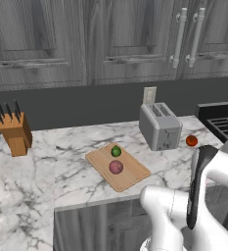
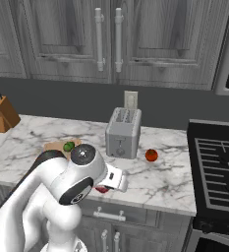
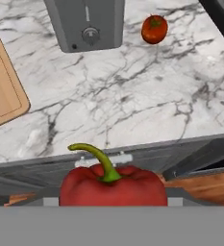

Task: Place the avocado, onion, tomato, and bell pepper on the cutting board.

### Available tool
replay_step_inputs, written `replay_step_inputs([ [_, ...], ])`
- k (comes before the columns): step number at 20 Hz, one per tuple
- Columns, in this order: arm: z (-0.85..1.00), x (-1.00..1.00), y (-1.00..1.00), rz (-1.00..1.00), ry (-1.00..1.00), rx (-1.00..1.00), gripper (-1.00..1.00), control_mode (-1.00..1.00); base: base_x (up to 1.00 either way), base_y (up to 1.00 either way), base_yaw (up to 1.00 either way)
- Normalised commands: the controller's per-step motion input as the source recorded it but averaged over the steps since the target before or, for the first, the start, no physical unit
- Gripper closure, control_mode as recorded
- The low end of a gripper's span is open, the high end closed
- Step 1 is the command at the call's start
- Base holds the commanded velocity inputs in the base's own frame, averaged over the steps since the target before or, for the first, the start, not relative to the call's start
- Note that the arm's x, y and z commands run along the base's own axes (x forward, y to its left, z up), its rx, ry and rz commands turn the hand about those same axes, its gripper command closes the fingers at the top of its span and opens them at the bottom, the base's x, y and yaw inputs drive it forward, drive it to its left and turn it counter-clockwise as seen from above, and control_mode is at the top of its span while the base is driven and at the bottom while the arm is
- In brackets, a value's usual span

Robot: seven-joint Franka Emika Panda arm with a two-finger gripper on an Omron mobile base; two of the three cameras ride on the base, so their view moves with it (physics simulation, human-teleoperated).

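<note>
The bell pepper (image 3: 113, 188), red with a curved green stem, sits at the bottom of the hand view, and my gripper (image 2: 106, 188) is shut on it, just off the counter's front edge. The fingertips show at either side of it. The tan cutting board (image 1: 131, 179) lies left of the toaster. On it rest the green avocado (image 1: 116, 151) and, nearer me, the purple onion (image 1: 116, 167). The tomato (image 1: 191, 141) sits on the marble to the right of the toaster and appears far up the hand view as the tomato (image 3: 154, 29). The board's corner (image 3: 0, 91) lies at that view's left edge.
A grey toaster (image 1: 159, 126) stands between board and tomato. A wooden knife block (image 1: 15, 132) is at the far left, a black stove (image 2: 219, 167) at the right. Bare marble lies in front of the toaster. Cabinet fronts with a handle (image 3: 104, 161) run below the counter edge.
</note>
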Motion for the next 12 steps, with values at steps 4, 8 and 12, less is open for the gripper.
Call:
replay_step_inputs([
  [4, 0.0, -0.18, 0.98, 0.12, 0.0, -0.1, 1.0, -1.0, 0.0, 0.0, 0.0],
  [8, 0.0, 0.07, 0.86, 0.06, 0.05, 0.0, 1.0, -1.0, 0.0, 0.0, 0.0],
  [12, 0.01, 0.22, 0.66, 0.06, 0.12, 0.0, 1.0, -1.0, 0.0, 0.0, 0.0],
])
